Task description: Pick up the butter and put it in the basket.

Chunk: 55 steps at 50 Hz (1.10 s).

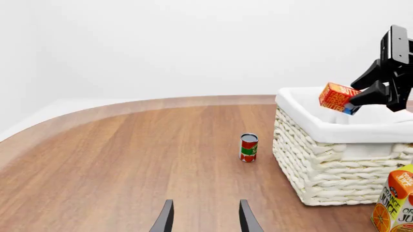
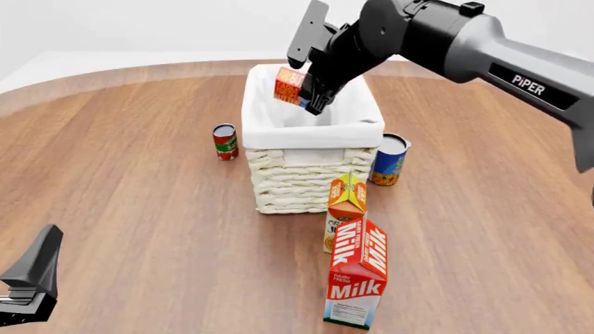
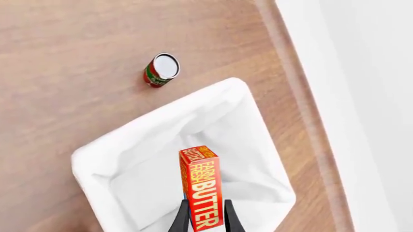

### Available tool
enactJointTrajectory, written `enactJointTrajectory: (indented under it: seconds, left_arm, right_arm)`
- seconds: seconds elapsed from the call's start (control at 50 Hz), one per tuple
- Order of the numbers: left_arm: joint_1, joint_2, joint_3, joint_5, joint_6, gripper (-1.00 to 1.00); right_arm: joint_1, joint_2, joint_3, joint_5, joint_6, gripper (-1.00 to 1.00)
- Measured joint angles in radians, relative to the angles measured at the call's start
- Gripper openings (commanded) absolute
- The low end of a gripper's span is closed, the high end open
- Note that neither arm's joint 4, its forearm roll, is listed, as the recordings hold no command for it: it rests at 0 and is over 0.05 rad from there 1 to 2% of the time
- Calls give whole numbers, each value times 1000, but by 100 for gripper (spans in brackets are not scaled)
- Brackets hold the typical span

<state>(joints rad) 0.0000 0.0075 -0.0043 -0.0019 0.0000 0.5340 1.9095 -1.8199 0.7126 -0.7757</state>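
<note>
The butter (image 2: 289, 86), a small red-orange box with yellow lettering, hangs in the air above the basket's opening. My right gripper (image 2: 308, 97) is shut on it; in the right wrist view the two fingers pinch the lower end of the butter (image 3: 203, 191) over the white liner of the basket (image 3: 139, 159). The cream wicker basket (image 2: 307, 177) stands mid-table, and the left wrist view shows the butter (image 1: 337, 96) held above the basket (image 1: 329, 169). My left gripper (image 1: 205, 217) is low at the near left, open and holding nothing.
A red-green can (image 2: 225, 141) stands left of the basket, a blue-orange can (image 2: 389, 159) right of it. An orange juice carton (image 2: 346, 209) and a tall milk carton (image 2: 357, 282) stand in front of the basket. The table's curved far edge (image 2: 139, 69) lies behind.
</note>
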Motion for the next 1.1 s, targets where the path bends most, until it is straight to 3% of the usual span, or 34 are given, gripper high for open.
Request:
enactJointTrajectory:
  seconds: [0.52, 0.54, 1.1]
  left_arm:
    - [0, 0, 0, 0, 0, 100]
    - [0, 0, 0, 0, 0, 100]
    - [0, 0, 0, 0, 0, 100]
  right_arm:
    - [-14, 36, -45, 1, -5, -100]
    - [-16, 38, -49, 1, -6, 100]
    - [-38, 54, -89, -18, -5, 100]
